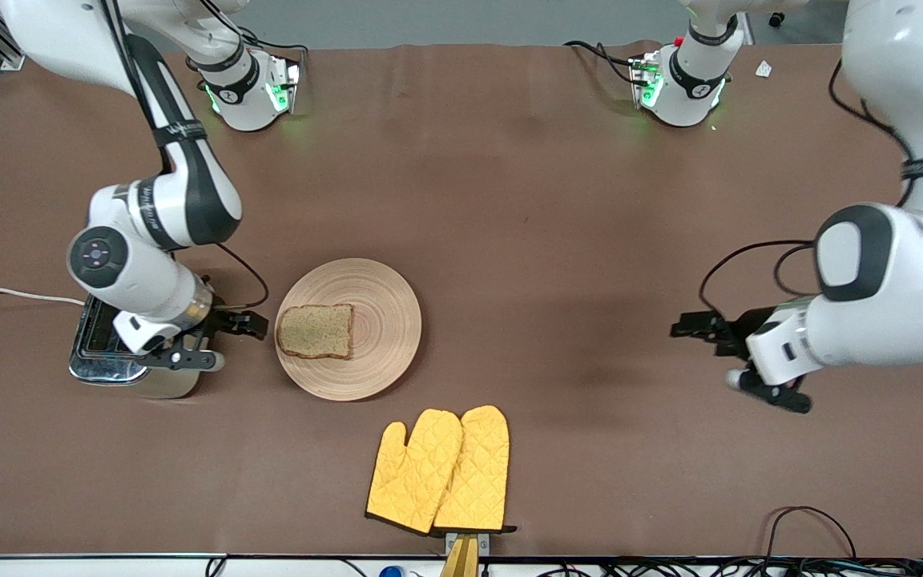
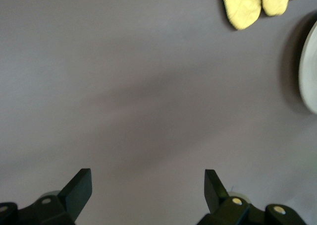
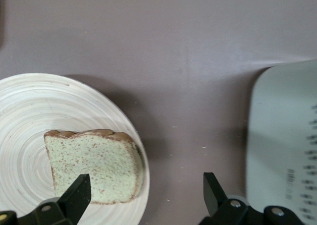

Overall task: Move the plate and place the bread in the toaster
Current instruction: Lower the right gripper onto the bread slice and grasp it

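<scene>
Brown table [image 1: 509,200], bread waiting on the plate, both hands spread and empty.

Bread [image 1: 316,331] lies at the plate's [image 1: 381,320] nine-o'clock rim, toward the toaster [image 1: 105,353]. Right hand [image 1: 249,323] hovers between toaster and plate; left hand [image 1: 690,327] waits over bare table. Risk, I judge: sliding the plate toward six o'clock could snag the yellow mitts [image 1: 441,469]; three o'clock lies open.
</scene>
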Available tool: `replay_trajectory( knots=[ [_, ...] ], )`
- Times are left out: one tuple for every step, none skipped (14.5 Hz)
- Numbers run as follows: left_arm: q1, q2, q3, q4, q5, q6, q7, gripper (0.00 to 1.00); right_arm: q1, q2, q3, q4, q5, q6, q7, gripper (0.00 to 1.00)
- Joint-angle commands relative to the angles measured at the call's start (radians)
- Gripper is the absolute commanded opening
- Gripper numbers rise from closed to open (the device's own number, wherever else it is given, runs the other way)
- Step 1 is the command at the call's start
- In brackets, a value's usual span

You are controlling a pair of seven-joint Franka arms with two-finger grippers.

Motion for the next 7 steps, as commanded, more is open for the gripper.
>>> replay_trajectory(
  knots=[
    [0.017, -0.119, -0.001, -0.046, 0.078, -0.076, -0.01, 1.0, 0.008, -0.006, -0.004, -0.084, 0.013, 0.081, 0.016, 1.0],
    [0.017, -0.154, 0.0, -0.045, 0.107, -0.097, -0.022, 1.0, 0.01, 0.0, -0.004, -0.109, 0.013, 0.11, 0.016, 1.0],
    [0.017, -0.19, -0.001, -0.045, 0.142, -0.113, -0.044, 1.0, 0.007, 0.008, -0.003, -0.135, 0.013, 0.131, 0.018, 1.0],
    [0.016, -0.22, -0.001, -0.045, 0.179, -0.133, -0.07, 1.0, 0.01, 0.009, -0.003, -0.152, 0.013, 0.154, 0.02, 1.0],
    [0.014, -0.245, -0.004, -0.045, 0.219, -0.146, -0.097, 1.0, 0.014, 0.014, -0.003, -0.17, 0.013, 0.185, 0.02, 1.0],
    [0.011, -0.268, -0.012, -0.043, 0.248, -0.154, -0.12, 1.0, 0.019, 0.021, -0.003, -0.183, 0.015, 0.213, 0.02, 1.0],
    [0.008, -0.283, -0.015, -0.04, 0.262, -0.154, -0.163, 1.0, 0.019, 0.029, -0.003, -0.184, 0.015, 0.221, 0.021, 1.0]
  ],
)
